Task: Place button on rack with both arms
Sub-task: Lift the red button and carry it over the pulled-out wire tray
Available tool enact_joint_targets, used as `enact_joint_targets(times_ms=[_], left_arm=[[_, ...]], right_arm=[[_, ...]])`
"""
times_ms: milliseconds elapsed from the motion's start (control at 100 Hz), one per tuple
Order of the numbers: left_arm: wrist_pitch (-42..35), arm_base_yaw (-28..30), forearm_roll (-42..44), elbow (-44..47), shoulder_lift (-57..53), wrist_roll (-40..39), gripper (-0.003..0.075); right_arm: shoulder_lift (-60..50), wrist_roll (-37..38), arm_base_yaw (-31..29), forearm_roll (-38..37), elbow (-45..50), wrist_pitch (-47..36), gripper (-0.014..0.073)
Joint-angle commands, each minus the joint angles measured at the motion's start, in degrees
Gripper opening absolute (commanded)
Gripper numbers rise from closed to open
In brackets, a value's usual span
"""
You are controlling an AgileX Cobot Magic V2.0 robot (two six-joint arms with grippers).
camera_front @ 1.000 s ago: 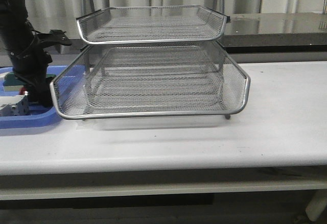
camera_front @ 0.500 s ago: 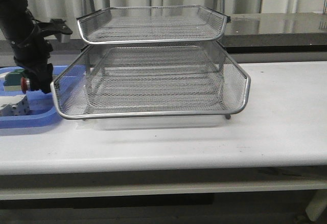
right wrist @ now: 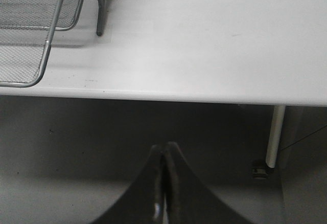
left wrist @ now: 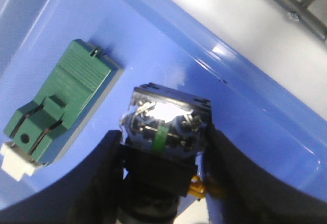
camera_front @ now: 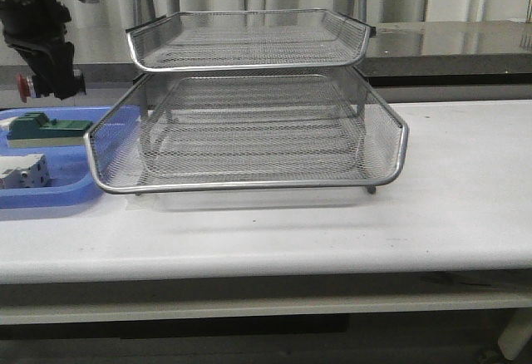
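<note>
The button [left wrist: 164, 127] is clamped in the left hand [camera_front: 46, 81], held in the air above the blue tray [camera_front: 50, 191] at the surface's left edge, just left of the rack [camera_front: 249, 131]. A green block [left wrist: 61, 106] lies in that tray. The right hand [right wrist: 163, 183] is pressed closed on nothing, out past the surface's front edge.

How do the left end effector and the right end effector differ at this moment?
The left end effector is shut on the button, while the right end effector is shut and holds nothing. The left one hangs above the blue tray, beside the rack; the right one sits off the white table, in front of its near edge. Both have black fingers.
</note>
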Motion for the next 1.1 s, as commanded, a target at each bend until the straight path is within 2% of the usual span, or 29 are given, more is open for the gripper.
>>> enact_joint_targets(times_ms=[0, 440, 820, 1090], left_arm=[[1.77, 1.00, -0.77, -2.00, -6.25, -2.99, 0.0004], [1.77, 0.31, -4.25, -0.96, -16.13, -11.94, 0.0004], [1.77, -6.72, -6.17, 15.96, -30.27, -12.07, 0.0004], [1.77, -14.57, -9.63, 23.05, -33.61, -12.07, 0.0004]], right_arm=[[0.08, -0.22, -0.32, -1.04, -1.92, -3.08, -0.0068], [0.08, -0.22, -0.32, -1.04, -1.92, -3.08, -0.0068], [0.08, -0.22, -0.32, -1.04, -1.92, -3.08, -0.0068], [0.08, -0.22, -0.32, -1.04, -1.92, -3.08, -0.0068]])
